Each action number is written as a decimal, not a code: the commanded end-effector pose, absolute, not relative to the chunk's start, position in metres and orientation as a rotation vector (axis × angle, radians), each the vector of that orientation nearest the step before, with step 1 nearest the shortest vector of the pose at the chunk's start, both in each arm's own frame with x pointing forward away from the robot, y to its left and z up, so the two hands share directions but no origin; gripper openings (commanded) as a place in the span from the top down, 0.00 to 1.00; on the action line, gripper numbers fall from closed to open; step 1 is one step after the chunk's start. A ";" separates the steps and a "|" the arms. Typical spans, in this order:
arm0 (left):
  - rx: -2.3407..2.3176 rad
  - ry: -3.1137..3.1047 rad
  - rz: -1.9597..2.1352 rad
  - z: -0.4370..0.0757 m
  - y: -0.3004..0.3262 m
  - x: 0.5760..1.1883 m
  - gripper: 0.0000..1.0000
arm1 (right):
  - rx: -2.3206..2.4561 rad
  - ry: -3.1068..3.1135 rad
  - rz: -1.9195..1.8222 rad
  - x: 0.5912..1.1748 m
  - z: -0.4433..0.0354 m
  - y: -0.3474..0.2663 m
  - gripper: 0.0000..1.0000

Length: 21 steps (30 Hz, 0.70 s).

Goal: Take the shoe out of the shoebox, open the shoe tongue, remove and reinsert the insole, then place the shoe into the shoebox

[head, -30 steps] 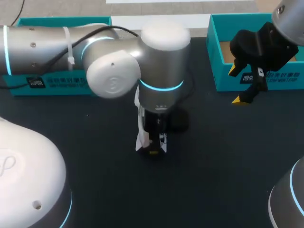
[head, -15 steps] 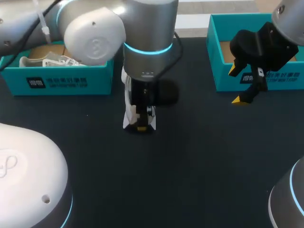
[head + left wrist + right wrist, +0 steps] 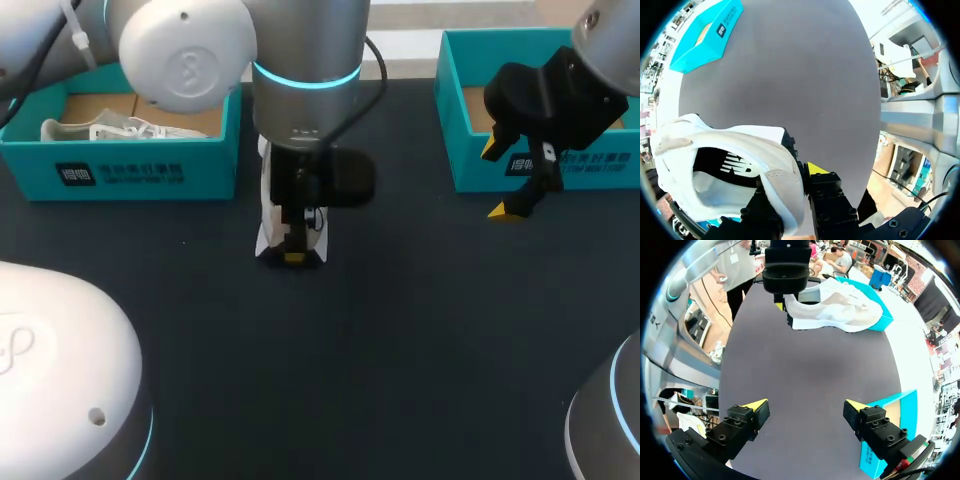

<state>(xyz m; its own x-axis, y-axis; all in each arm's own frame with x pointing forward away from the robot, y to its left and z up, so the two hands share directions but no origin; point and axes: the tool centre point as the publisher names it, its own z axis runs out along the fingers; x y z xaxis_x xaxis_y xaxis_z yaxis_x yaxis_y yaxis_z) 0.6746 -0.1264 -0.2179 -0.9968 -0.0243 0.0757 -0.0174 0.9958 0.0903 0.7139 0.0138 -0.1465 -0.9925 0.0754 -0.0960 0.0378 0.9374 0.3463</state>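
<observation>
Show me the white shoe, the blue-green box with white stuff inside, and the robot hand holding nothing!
white shoe [image 3: 840,310], right wrist view: on its side panel.
left shoebox [image 3: 120,172], head view: on its front wall.
right gripper [image 3: 805,405], right wrist view: midway between its yellow tips.

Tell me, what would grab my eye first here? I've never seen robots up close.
A white fabric sneaker stands out mid-table against the black tabletop, its heel pinched by the left tool. At the far left an open teal cardboard shoebox holds another white shoe. The right tool hangs open and empty by a second teal box at the far right.
</observation>
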 end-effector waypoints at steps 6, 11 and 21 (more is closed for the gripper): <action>-0.005 -3.086 -0.087 -0.190 -0.091 0.710 1.00 | 0.090 2.990 0.524 0.716 -0.147 0.015 0.00; 0.093 -3.083 -0.043 -0.171 -0.065 0.740 1.00 | 0.090 2.990 0.524 0.716 -0.147 0.015 0.00; 0.089 -3.041 0.044 -0.165 -0.012 0.798 1.00 | 0.090 2.990 0.524 0.716 -0.147 0.015 0.00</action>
<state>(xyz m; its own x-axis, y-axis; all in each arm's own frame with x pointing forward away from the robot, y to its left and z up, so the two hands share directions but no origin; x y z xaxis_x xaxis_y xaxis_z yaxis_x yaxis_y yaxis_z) 0.7831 -0.0357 -0.1600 -0.9956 -0.0605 0.0712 -0.0567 0.9969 0.0540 0.7138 0.0138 -0.1465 -0.9925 0.0754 -0.0960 0.0377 0.9374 0.3462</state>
